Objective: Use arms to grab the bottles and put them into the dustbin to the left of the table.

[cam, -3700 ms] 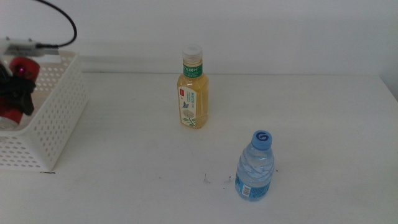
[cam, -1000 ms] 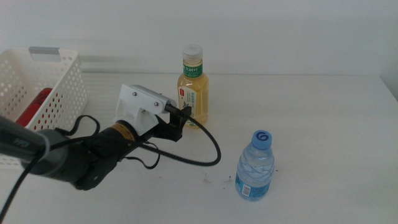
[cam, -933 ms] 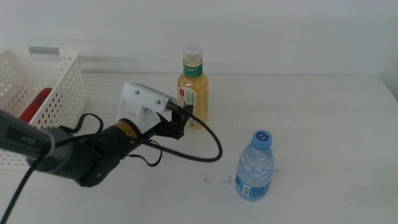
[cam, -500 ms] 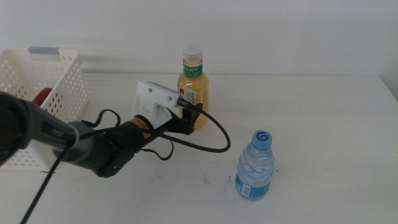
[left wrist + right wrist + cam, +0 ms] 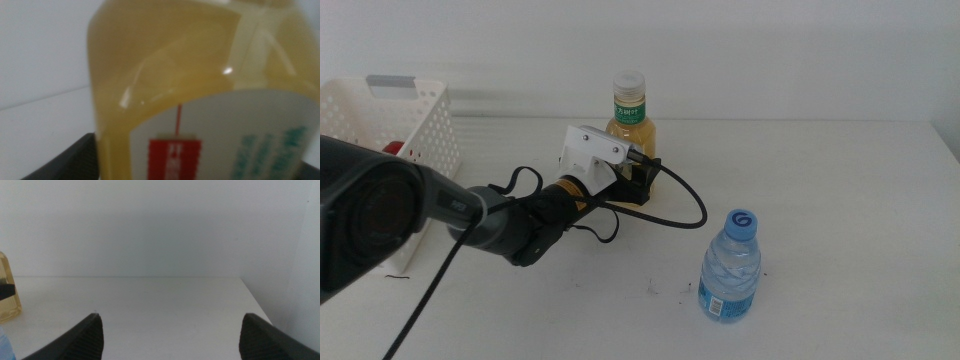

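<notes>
Straddling the tea bottle (image 5: 630, 140), left gripper (image 5: 642, 183), seemingly unclosed.

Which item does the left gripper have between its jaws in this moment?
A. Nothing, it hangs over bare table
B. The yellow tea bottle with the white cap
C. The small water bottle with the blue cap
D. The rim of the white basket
B: the left gripper sits around the base of the yellow tea bottle, whose body fills the left wrist view between the jaws.
</notes>
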`<state>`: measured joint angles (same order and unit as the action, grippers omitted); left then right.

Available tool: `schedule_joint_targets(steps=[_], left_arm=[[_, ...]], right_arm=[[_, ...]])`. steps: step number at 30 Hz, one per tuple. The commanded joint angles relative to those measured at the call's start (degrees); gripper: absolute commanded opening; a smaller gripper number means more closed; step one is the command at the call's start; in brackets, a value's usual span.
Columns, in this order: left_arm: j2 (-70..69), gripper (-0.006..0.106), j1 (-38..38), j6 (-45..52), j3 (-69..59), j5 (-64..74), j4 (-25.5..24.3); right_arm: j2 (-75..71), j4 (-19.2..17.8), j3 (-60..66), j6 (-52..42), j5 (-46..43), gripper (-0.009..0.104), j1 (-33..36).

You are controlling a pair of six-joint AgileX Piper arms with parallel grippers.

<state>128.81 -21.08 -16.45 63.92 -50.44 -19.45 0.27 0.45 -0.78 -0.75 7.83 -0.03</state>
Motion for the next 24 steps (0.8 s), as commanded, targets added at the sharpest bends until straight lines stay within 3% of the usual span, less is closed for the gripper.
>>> schedule_joint_targets(steps=[1, 5, 8, 12, 14, 20, 24], left_arm=[[1.3, 0.093, -0.1, -0.5, 2.0, 0.6, 0.7], [1.8, 0.077, -0.1, -0.5, 2.5, 0.5, 2.8], [0.7, 0.05, 0.3, -2.8, 1.9, 1.4, 2.7], [-6.1, 0.011, 0.8, -9.9, -1.9, 8.2, -2.5], [-12.2, -0.002, 0.8, -14.9, -3.3, 15.9, -7.2], [-32.3, -0.002, -0.6, -39.6, -3.3, 47.0, -28.9], [-43.2, -0.002, -1.0, -40.9, -3.3, 57.9, -29.4]], right_arm=[[-0.3, -0.1, 0.3, -0.2, -0.6, 0.093, -0.5], [-0.3, -0.1, 0.3, -0.2, -0.6, 0.093, -0.5], [-0.3, -0.1, 0.3, -0.2, -0.6, 0.093, -0.5], [-0.3, -0.1, 0.3, -0.2, -0.6, 0.093, -0.5], [-0.3, -0.1, 0.3, -0.2, -0.6, 0.093, -0.5], [-0.3, -0.1, 0.3, -0.2, -0.6, 0.093, -0.5], [-0.3, -0.1, 0.3, -0.2, -0.6, 0.093, -0.5]])
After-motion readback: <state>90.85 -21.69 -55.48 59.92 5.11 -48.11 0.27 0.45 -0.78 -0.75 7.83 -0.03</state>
